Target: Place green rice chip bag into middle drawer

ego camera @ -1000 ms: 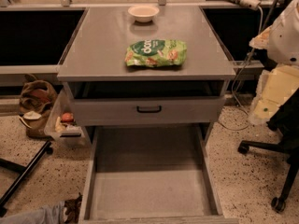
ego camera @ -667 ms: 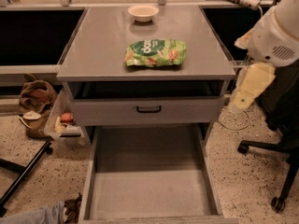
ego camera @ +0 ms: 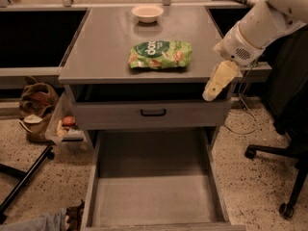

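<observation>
Pincer: my pincer (ego camera: 212, 90) hangs just off the right front corner of the counter (ego camera: 96, 47), tip down; spread or pressed together, I cannot tell.
Change: my arm has swung in from the right, closing on the counter.
Green rice chip bag (ego camera: 160, 55): flat at mid-counter, unmoved, apart from my pincer.
Middle drawer (ego camera: 154, 201): pulled out below, floor bare.
Meaning: as I judge it, the approach is under way; no grasp yet.
</observation>
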